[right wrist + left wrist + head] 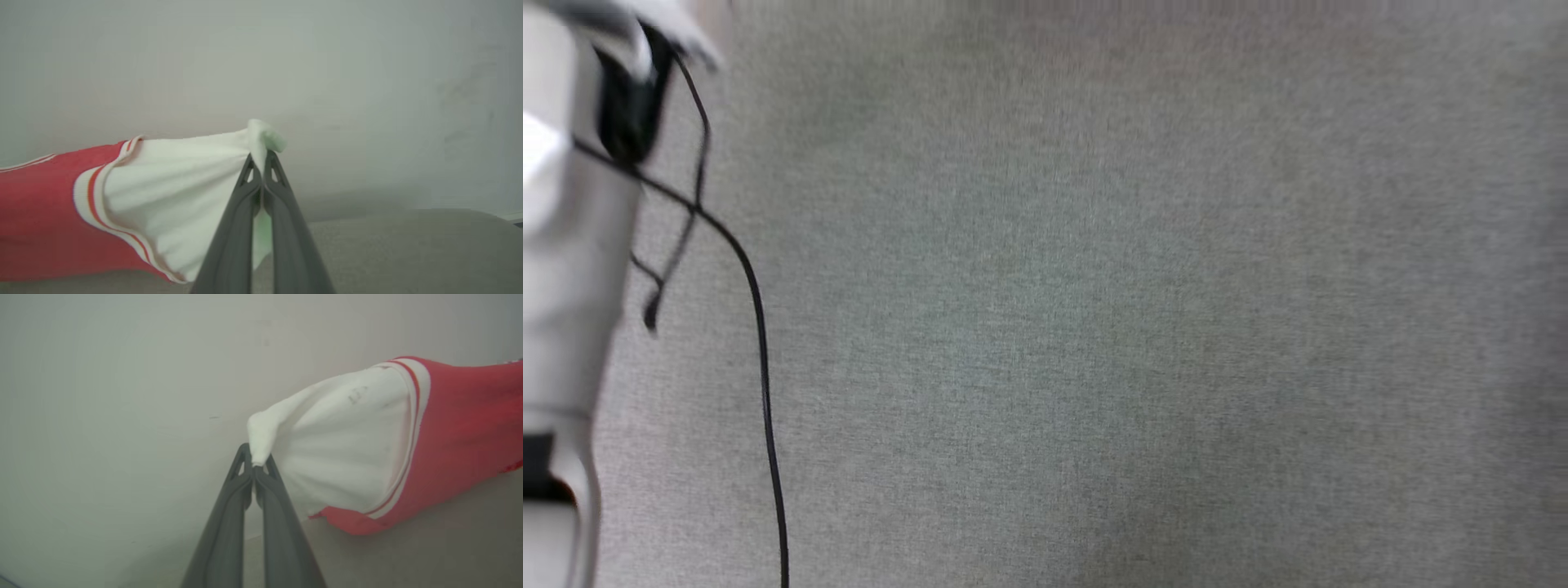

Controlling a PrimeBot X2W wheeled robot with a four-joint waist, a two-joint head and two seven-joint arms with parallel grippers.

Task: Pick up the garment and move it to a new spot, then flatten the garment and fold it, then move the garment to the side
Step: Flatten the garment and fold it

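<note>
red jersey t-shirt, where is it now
Wrist views show the red jersey T-shirt stretched between left gripper and right gripper, each gripping a white sleeve, over grey cloth.

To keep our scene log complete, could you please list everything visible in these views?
Red jersey-style T-shirt with white short sleeves: one, red and white with striped seam trim, stretched between both hands.
Grey woven fabric surface: one, grey, beneath the shirt.
Pale plain wall: one, light grey, behind the shirt.
Thin black cables: at least two strands, black, beside the forearm at the head view's left.
Pale forearm: one, white-grey, head view's left edge.
Left hand: one, dark grey fingers, shut on a white sleeve tip.
Right hand: one, dark grey fingers, shut on the other sleeve tip.
</note>
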